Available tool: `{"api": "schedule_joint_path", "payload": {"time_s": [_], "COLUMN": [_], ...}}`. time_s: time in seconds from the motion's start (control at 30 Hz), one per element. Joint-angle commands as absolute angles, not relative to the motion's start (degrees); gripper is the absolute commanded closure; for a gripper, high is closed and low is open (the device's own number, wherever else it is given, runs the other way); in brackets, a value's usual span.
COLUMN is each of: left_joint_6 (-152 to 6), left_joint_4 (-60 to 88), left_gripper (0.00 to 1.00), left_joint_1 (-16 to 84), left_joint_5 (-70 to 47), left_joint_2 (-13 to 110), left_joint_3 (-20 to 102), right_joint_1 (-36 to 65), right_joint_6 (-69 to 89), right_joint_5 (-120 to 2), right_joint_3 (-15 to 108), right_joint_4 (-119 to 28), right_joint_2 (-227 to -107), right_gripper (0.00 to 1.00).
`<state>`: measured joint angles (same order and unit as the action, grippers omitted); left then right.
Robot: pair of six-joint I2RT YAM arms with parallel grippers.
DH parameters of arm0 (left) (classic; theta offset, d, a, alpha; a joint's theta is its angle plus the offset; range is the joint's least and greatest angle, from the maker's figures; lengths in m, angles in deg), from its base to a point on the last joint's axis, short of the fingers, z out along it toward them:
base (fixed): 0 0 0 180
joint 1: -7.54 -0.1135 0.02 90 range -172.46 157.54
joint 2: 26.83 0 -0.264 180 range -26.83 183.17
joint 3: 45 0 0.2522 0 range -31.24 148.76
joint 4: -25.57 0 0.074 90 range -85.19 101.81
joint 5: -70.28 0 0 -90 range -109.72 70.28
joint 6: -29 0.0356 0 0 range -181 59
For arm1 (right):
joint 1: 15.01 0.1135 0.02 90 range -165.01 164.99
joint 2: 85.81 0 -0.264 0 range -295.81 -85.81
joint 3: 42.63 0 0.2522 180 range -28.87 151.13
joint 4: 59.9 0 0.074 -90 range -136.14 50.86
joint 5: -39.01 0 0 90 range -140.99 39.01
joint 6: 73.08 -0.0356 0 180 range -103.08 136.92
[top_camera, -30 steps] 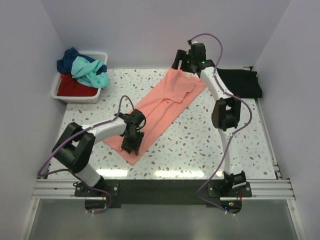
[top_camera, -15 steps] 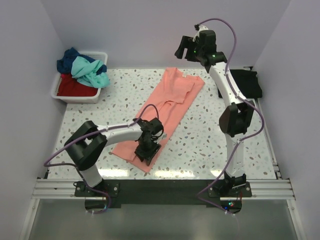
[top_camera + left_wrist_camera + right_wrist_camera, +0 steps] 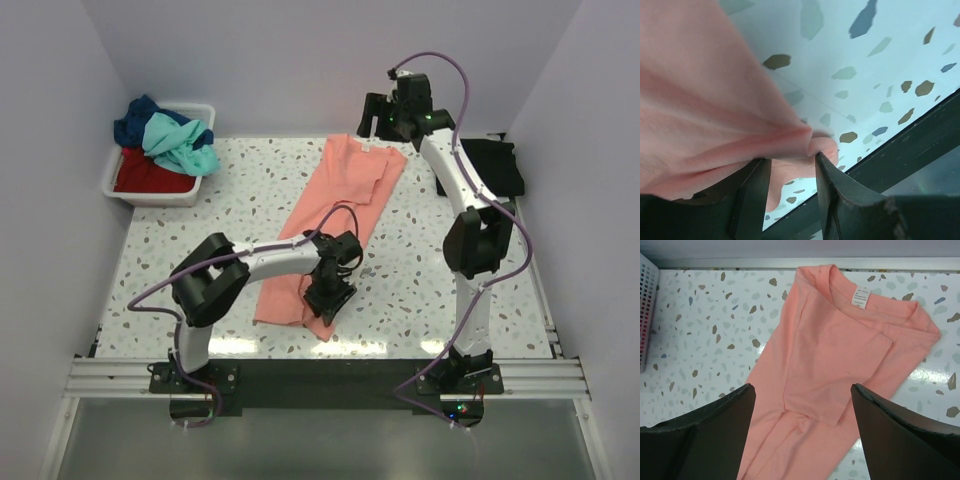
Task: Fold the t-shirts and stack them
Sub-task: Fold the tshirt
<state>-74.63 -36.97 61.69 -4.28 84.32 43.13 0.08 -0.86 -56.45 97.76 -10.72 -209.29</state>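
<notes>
The left gripper is pinching a bunched-up bit of the salmon-pink t-shirt between its jaws, down at the shirt's near end, around 6 o'clock on the table and close to the front edge. The shirt is lying stretched out in a long strip running from there up toward 12 o'clock. Its collar end is sitting at the far side with the white tag showing and a sleeve folded in over the body. The right gripper is hanging above that collar end with its jaws spread wide, gripping nothing. Over at 10 o'clock the white bin is sitting with the teal t-shirt, navy blue t-shirt and red t-shirt heaped in it. The black t-shirt is lying at about 2 o'clock by the table's right edge, well apart from the pink one.
</notes>
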Motion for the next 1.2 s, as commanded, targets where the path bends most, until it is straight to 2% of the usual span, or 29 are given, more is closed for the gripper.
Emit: {"api": "schedule_joint_path", "payload": {"time_s": [0.0,0.23,0.33,0.37,0.47,0.63,0.73,0.87,1.03,1.17], "left_joint_6": [-72.1,-81.0,-86.7,-88.3,-93.9,-99.4,-100.3,-97.6,-94.6,-92.7], "left_joint_4": [-30.6,-32.8,-33.7,-34.3,-35.2,-35.7,-34.7,-29.5,-24.3,-21.2], "left_gripper": [0.55,0.55,0.55,0.55,0.52,0.48,0.48,0.48,0.48,0.48], "left_joint_1": [64.1,64.2,64.2,64.2,64.2,62.5,57.6,51.5,44.3,38.9], "left_joint_5": [-4.3,-17.2,-27.6,-35.0,-47.7,-57.0,-57.9,-51.7,-46.6,-36.4], "left_joint_2": [85.4,77.6,71.2,69.4,61.6,55.1,55.4,57.1,60.8,64.7], "left_joint_3": [45.0,40.6,39.4,39.6,40.1,41.4,42.0,42.4,44.2,45.3], "right_joint_1": [0.4,1.2,1.6,1.8,1.9,4.1,7.1,11.4,17.8,23.5], "right_joint_6": [0.7,0.7,0.7,0.7,0.7,0.6,0.0,-1.6,-4.8,-7.2], "right_joint_5": [-55.1,-54.8,-53.9,-53.8,-53.5,-52.7,-51.2,-49.6,-50.2,-49.8], "right_joint_3": [96.6,93.0,89.8,87.4,82.5,73.4,64.7,54.7,48.3,44.6], "right_joint_4": [-8.4,-9.0,-9.7,-10.4,-10.8,-9.8,-10.7,-10.5,-10.8,-10.8], "right_joint_2": [-206.2,-204.7,-202.4,-200.4,-197.7,-191.3,-186.6,-182.4,-178.2,-177.7], "right_gripper": [0.19,0.19,0.19,0.19,0.18,0.18,0.18,0.18,0.18,0.18]}}
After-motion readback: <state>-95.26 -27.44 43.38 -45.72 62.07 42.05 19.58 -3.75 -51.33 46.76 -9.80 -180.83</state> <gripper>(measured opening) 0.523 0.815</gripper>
